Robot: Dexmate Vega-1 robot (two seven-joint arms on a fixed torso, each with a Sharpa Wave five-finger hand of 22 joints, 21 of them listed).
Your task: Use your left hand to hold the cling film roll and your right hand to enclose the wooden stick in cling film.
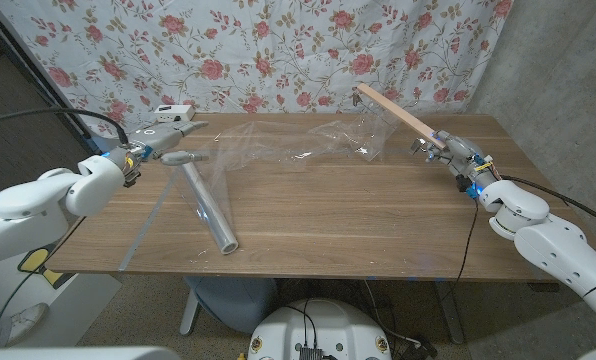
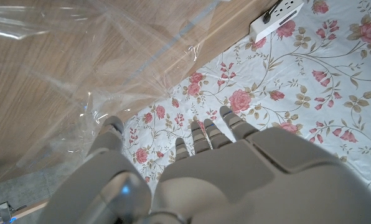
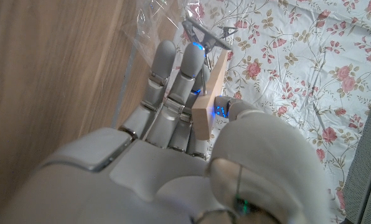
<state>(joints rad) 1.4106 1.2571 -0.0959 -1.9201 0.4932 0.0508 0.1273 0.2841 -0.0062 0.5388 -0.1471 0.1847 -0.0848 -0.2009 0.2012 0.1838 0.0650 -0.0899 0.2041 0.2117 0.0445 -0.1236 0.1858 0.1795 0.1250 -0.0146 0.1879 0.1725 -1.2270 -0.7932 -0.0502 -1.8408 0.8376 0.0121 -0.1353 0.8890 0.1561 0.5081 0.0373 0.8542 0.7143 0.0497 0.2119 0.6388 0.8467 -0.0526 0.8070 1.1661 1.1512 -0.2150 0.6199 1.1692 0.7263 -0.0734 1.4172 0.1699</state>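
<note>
At frame left my left hand [image 1: 168, 140] hovers above the wooden desk [image 1: 378, 220], fingers apart, gripping nothing — the clear cling film roll [image 1: 209, 207] lies left of centre. Upper right, my right hand [image 1: 448, 148] clamps the flat wooden stick [image 1: 393, 107], film-draped.

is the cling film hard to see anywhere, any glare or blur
Head view: cling film nearly vanishes against the table, marked only by faint white glints. Left wrist view: wrinkles catch brighter glare, left hand close and soft. Right wrist view: right hand looms large.
</note>
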